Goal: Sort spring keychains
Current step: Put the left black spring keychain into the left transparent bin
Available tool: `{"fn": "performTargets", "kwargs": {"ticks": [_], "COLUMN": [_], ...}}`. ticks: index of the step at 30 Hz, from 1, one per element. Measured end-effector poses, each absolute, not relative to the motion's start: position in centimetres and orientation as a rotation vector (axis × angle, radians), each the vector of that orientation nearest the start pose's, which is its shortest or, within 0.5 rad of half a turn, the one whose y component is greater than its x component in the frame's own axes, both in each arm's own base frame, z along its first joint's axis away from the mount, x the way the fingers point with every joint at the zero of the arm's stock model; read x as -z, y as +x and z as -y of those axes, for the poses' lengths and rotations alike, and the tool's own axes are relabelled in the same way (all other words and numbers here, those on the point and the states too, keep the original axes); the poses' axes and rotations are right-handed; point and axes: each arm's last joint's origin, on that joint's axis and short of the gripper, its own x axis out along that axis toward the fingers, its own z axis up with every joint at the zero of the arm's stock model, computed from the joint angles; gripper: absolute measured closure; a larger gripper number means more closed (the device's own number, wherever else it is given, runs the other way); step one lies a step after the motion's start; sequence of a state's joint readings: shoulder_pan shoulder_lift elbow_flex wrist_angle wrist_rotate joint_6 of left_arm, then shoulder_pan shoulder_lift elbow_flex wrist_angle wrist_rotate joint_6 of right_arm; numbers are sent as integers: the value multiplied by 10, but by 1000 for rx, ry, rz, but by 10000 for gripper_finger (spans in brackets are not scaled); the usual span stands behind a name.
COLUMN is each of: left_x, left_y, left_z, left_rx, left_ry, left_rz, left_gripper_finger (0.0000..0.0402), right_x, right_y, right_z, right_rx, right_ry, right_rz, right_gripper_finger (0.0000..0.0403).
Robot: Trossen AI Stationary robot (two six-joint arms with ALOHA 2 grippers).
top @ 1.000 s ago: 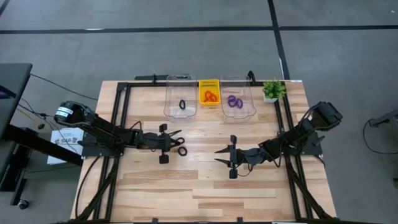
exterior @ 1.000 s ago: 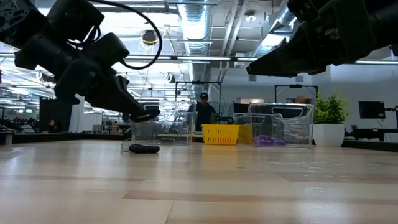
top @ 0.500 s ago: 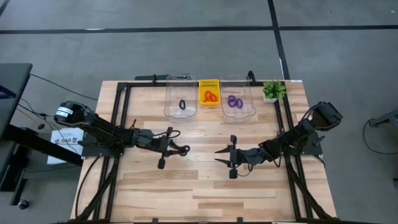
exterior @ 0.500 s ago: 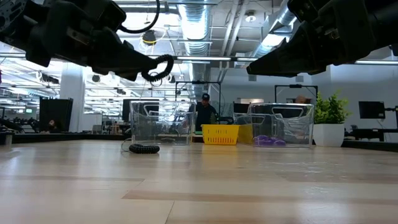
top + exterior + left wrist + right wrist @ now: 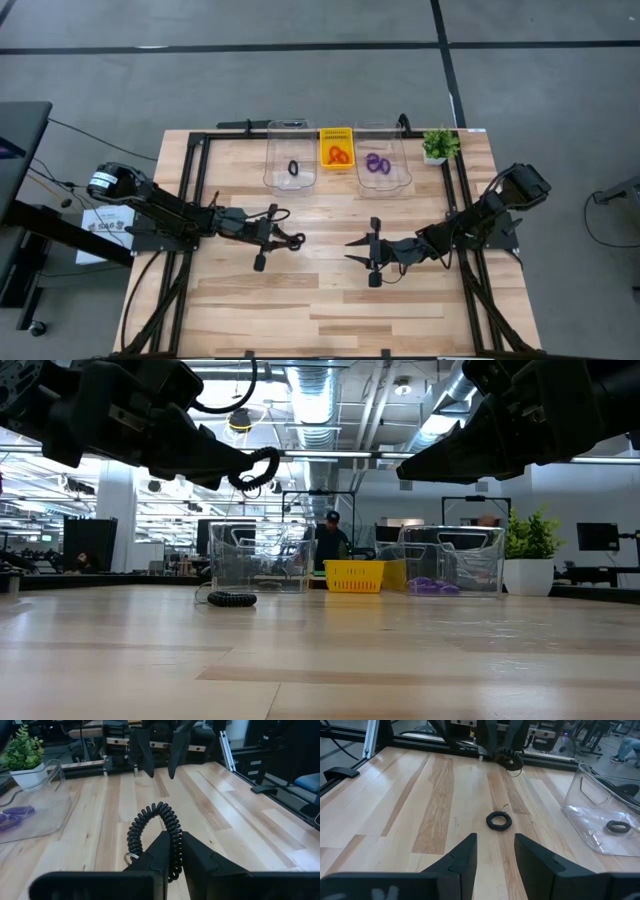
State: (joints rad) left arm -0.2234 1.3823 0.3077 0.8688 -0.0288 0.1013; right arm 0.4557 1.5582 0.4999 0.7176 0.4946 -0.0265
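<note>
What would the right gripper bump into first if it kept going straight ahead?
Probably the left gripper, raised and shut on a black spring keychain. The open right gripper points at it. A loose black keychain lies between them on the table, seemingly below that line; depth is unclear.

High cam looks straight down on the whole table [image 5: 330, 300]. Low cam sits at tabletop level, facing the bins (room behind). Wrist cams ride close, each facing the other arm; all share the tabletop.
</note>
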Motion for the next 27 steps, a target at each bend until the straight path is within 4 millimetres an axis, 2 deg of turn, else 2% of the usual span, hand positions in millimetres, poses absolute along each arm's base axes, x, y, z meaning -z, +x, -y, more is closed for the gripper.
{"fn": "performTargets", "kwargs": {"ticks": [22,27], "left_x": [-156,-156], "left_y": [229,229], "left_z": [51,49], "left_rx": [202,145], "left_ry": [135,165], "left_rz": [-194,-195], "left_gripper_finger": [365,365], "right_x": [-152,-152], "right_y": [255,255], "right_z": [-110,-110], "right_rx": [35,35], "right_ry": [-182,-183], "right_rz": [-304,-304], "right_gripper_finger": [282,282]}}
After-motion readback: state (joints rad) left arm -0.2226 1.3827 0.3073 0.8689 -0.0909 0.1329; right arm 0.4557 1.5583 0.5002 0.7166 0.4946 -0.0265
